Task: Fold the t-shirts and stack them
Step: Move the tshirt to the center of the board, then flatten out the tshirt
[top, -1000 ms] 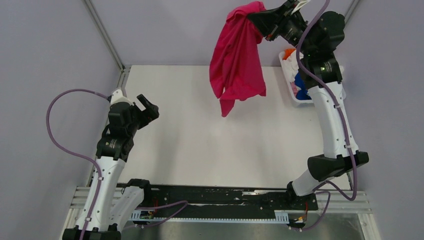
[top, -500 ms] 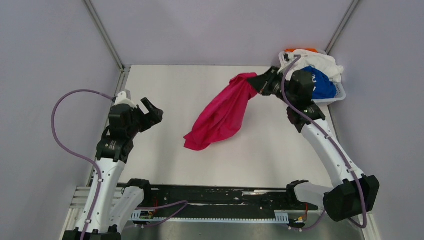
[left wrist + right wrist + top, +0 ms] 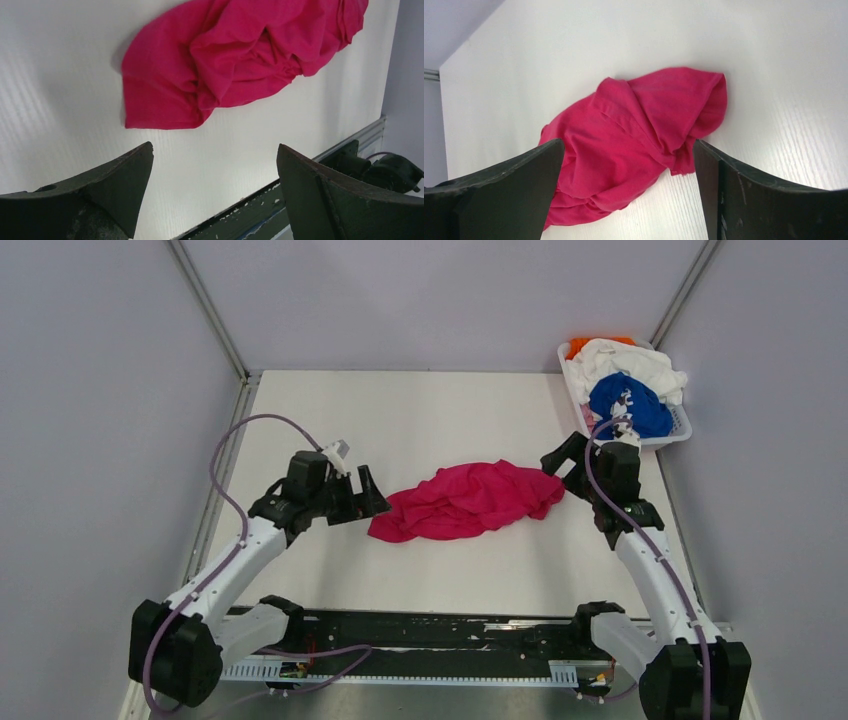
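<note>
The magenta-pink t-shirt (image 3: 465, 502) lies crumpled in a long heap mid-table, free of both grippers. It shows in the left wrist view (image 3: 235, 65) and the right wrist view (image 3: 634, 145). My left gripper (image 3: 372, 496) is open just off the shirt's left end, with bare table between its fingers (image 3: 214, 150). At the shirt's right end my right gripper (image 3: 560, 468) is open too, jaws wide and facing the cloth (image 3: 629, 145). A white t-shirt (image 3: 625, 358), a blue one (image 3: 640, 405) and an orange one (image 3: 585, 343) are piled in the basket.
The white slotted basket (image 3: 680, 430) stands at the table's far right corner, close behind my right arm. A black rail (image 3: 440, 625) runs along the near edge. Grey walls with metal posts enclose the table.
My right gripper swung the pink shirt down from high up, laid it on the table and opened. My left arm reached right, up to the shirt's left end.
</note>
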Controlling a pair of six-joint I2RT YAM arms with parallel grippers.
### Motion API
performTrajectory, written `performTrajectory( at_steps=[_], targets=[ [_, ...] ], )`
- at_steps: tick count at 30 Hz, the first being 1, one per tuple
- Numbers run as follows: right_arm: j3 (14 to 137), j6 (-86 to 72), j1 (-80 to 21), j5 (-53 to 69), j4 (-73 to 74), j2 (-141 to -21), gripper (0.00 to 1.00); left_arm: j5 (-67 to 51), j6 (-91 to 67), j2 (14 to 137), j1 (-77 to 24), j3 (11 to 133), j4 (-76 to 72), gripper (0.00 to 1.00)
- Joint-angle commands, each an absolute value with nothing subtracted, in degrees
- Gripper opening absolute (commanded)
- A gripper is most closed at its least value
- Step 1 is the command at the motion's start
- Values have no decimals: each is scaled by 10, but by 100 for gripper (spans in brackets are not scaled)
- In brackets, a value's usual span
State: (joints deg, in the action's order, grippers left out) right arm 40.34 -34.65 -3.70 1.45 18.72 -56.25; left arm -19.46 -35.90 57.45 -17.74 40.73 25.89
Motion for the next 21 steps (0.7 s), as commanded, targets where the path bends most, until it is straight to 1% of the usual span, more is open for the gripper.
performTrajectory(
  at_steps=[1, 4, 10, 15, 21],
  targets=[
    [431, -292, -38, 31, 164, -556, 100, -201, -375, 654, -232, 427, 172, 100],
    [424, -279, -39, 49, 154, -558, 100, -194, -360, 726, -262, 466, 167, 100],
    [418, -272, -39, 46, 153, -566, 100, -168, -298, 880, -291, 583, 193, 99],
    [413, -267, -39, 39, 153, -573, 100, -138, -246, 987, -300, 672, 257, 93],
    [408, -264, -39, 17, 155, -583, 100, -149, -229, 1043, -315, 716, 267, 84]
  ],
)
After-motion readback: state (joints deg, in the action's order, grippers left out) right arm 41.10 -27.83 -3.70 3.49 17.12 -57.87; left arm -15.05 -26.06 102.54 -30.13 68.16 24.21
